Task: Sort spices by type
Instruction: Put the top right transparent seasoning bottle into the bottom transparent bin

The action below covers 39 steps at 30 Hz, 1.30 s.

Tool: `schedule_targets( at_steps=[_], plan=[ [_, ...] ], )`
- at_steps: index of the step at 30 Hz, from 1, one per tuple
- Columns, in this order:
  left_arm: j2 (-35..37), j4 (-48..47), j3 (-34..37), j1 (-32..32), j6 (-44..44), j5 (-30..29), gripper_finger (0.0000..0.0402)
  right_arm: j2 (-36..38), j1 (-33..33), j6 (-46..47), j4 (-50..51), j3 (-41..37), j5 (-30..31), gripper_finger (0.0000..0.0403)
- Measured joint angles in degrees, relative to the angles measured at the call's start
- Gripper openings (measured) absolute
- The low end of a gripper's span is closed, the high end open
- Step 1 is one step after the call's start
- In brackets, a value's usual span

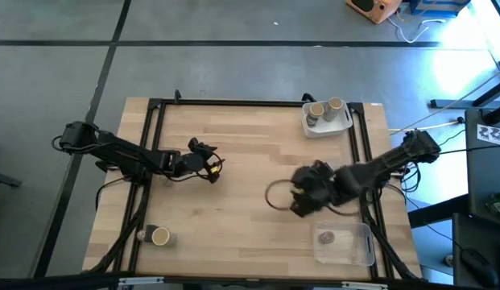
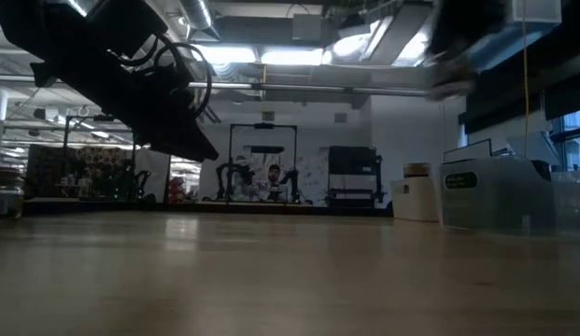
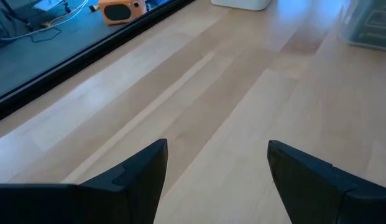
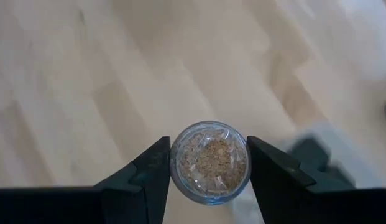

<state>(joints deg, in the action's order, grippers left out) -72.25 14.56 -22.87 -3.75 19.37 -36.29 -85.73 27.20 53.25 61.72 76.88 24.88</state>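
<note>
My right gripper hangs over the table's right middle, shut on a small round clear jar of tan grains. My left gripper is open above bare wood left of centre, with nothing between its fingers. Two tan-topped jars stand in the white tray at the far right corner. A small greyish-silver container sits in the clear tray at the near right. One tan-topped jar stands on the table near the near left corner. My right gripper pinches the round jar by its side wall, one finger on each opposite side. The fingers come from above, pointing down at the table. The jar looks lifted, with blurred wood below it; its underside is hidden.
Black frame rails run along the table's left, far and right sides. A thin loop lies beside my right gripper. In the low view the clear tray stands at the right; bare wood spans the table's middle.
</note>
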Motion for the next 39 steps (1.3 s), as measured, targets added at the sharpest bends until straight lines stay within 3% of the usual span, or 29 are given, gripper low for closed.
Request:
schedule_targets(
  at_steps=[7, 17, 29, 39],
  plan=[
    [0.00, 1.34, 0.00, 0.00, 0.44, 0.00, 0.0260, 1.33, 13.95, 18.96, 8.33, 0.00, -0.01, 0.0184],
    [0.00, 1.62, 0.00, 0.00, 3.23, -0.02, 0.0260, 1.31, 31.75, 40.82, 9.17, -0.74, 4.31, 0.0184],
    [0.00, 1.54, 0.00, 0.00, 4.67, -0.02, 0.0260, 1.17, 44.22, 61.34, 0.30, -14.18, -0.54, 0.0184],
    [0.00, 1.58, 0.00, 0.15, 3.41, -0.04, 0.0260, -2.12, 46.31, 65.19, -7.95, -22.51, -0.06, 0.0184]
  ],
)
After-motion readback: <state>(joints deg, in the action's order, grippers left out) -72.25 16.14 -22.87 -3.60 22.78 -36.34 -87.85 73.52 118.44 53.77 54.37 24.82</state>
